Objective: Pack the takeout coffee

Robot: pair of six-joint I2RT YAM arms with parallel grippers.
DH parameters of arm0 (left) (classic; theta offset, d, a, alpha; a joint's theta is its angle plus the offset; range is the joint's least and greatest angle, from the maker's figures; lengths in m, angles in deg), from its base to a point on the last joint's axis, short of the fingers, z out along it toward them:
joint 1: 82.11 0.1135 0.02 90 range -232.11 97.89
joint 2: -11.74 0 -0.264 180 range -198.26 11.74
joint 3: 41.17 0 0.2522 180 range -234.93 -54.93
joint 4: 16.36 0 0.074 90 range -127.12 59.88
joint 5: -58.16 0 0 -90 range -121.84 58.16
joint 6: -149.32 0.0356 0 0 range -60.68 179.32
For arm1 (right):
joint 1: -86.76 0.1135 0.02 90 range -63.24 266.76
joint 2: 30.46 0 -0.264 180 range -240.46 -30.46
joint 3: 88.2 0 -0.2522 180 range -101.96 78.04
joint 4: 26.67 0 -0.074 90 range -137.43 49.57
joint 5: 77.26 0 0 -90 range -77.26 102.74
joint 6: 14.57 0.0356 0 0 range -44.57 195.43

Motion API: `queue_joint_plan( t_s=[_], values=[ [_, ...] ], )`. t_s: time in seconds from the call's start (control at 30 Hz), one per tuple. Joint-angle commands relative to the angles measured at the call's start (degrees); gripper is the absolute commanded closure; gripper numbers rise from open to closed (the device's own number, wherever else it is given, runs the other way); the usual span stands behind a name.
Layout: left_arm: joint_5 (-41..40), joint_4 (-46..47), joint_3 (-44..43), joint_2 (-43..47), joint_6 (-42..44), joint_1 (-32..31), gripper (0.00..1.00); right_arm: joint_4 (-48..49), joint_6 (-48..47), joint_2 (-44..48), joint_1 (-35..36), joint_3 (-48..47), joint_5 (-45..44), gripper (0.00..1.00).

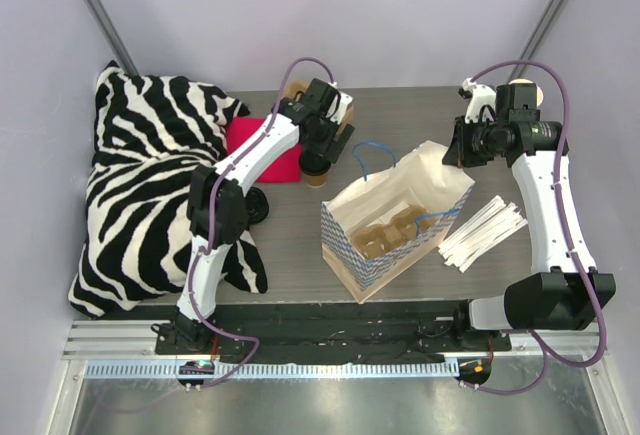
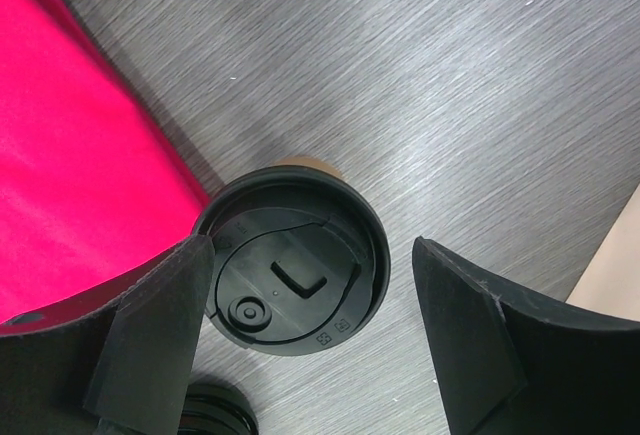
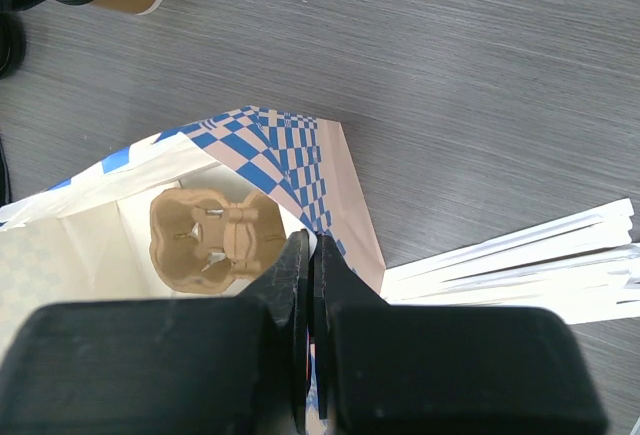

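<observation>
The takeout coffee (image 2: 290,270), a tan cup under a black lid, stands upright on the table beside a pink cloth (image 2: 70,145). My left gripper (image 2: 312,247) is open above it. Its fingers straddle the lid, the left one close to the rim and the right one well apart. From above, that gripper (image 1: 320,153) covers part of the lid. A blue-checked paper bag (image 1: 400,210) stands open with a brown cup carrier (image 3: 210,240) inside. My right gripper (image 3: 310,242) is shut on the bag's rim at its far right corner (image 1: 458,160).
A zebra-print pillow (image 1: 150,185) fills the left side. A loose black lid (image 2: 210,410) lies near the cup. White wrapped straws (image 1: 485,227) lie right of the bag. Another brown cup carrier sits at the back behind the left arm.
</observation>
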Motion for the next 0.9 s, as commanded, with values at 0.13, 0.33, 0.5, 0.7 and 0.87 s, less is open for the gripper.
queue_joint_plan(
  t_s=[0.13, 0.33, 0.5, 0.7, 0.87],
  values=[
    [-1.70, -1.26, -0.70, 5.82, 0.71, -0.21, 0.13, -0.74, -0.10, -1.04, -0.33, -1.26, 0.87, 0.99],
    [-1.97, -1.70, -0.26, 5.56, 2.73, -0.12, 0.12, -0.74, -0.01, -1.57, -0.33, -1.79, 0.96, 0.99],
    [-1.53, -1.61, 1.14, 5.29, 3.43, 0.14, 0.11, -1.18, -0.45, -1.83, -0.42, -2.40, 0.87, 0.99],
    [-1.17, -1.97, 1.24, 4.68, 4.14, 0.84, 0.11, -1.09, -0.45, -2.18, -0.42, -2.32, 1.39, 0.99],
    [-1.00, -2.05, 1.32, 4.24, 4.57, 1.02, 0.11, -1.00, -0.45, -2.62, -0.42, -2.67, 1.40, 0.99]
  ],
)
